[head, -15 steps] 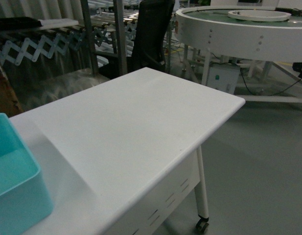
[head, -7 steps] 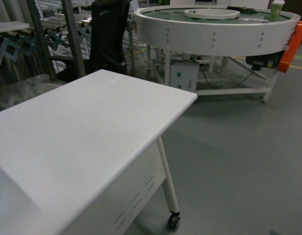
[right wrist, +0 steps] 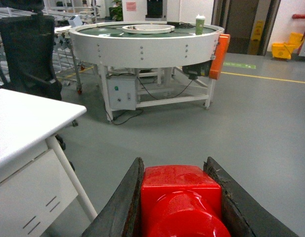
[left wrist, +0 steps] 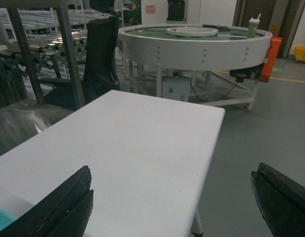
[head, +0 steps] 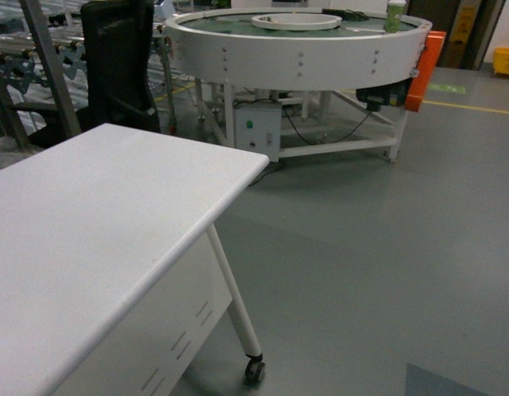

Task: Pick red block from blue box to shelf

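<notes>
My right claw [right wrist: 179, 197] is clamped on the small glossy red plastic block [right wrist: 181, 200], carried beyond the white table [head: 89, 223]. My left claw [left wrist: 172, 200] gapes empty. I should grip firmly until the shelf appears.

The left gripper [left wrist: 172, 207] hangs with its two dark fingers [left wrist: 58, 210] spread wide above a white table [left wrist: 137, 148], nothing between them. A sliver of the blue box [left wrist: 0, 221] shows at the lower left corner. Beyond stand a black office chair [left wrist: 104, 54], a round white conveyor table [left wrist: 192, 44] bearing a green cup [left wrist: 253, 27], and metal racking [left wrist: 38, 49].
</notes>
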